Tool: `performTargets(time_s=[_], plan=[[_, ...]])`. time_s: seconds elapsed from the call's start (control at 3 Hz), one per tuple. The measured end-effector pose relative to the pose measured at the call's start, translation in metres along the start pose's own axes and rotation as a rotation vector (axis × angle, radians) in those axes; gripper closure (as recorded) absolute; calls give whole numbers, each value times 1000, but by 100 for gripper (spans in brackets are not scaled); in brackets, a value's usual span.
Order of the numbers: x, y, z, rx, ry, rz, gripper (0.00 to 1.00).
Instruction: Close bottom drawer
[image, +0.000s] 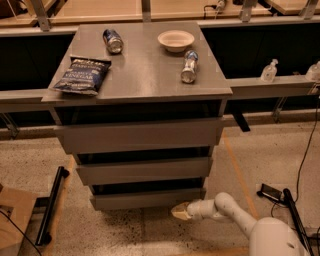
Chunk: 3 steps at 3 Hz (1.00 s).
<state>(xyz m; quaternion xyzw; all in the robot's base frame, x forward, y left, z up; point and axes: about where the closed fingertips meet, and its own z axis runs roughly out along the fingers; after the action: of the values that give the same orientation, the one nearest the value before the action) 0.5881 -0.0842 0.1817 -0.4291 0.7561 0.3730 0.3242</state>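
The bottom drawer (147, 199) is the lowest grey wood-grain front of the cabinet, flat and without a handle, with a dark gap above it. My gripper (179, 211) is low near the floor, just below and in front of the drawer's right end, at the tip of the white arm (225, 210) that reaches in from the lower right. It looks apart from the drawer front.
Above are the middle drawer (144, 170) and the top drawer (139, 136). On the cabinet top lie a chip bag (82, 75), a can (112, 40), a bowl (175, 40) and a bottle (189, 66). A black bar (51, 205) lies on the floor at left.
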Motion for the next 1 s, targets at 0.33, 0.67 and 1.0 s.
performTargets(time_s=[0.33,0.67,1.0], plan=[[14,-38,25,169,-57,-51,100],[6,-90,30,365,-138,-128,100],[-2,-103,27,412,-155,-163,100]])
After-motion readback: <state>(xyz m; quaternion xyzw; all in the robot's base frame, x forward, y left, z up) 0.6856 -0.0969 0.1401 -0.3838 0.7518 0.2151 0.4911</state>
